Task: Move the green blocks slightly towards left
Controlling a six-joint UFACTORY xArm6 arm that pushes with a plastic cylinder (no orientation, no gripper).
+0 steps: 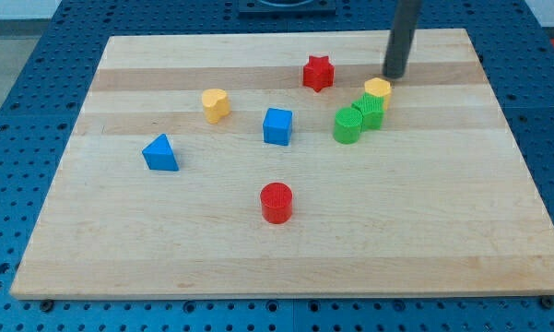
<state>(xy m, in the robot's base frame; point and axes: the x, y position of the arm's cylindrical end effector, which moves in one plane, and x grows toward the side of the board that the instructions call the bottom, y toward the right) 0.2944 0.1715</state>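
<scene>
A pale wooden board point(286, 249) lies on a blue perforated table point(18, 55). My tip point(394, 77), a bare rod holding nothing, stands just behind the yellow block point(378, 89). Two green blocks point(359, 118) touch each other, directly below-left of that yellow block.

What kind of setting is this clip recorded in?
Probably a robotics lab bench: a wooden board on blue perforated matting, small coloured blocks like the red star, and my tip.
</scene>
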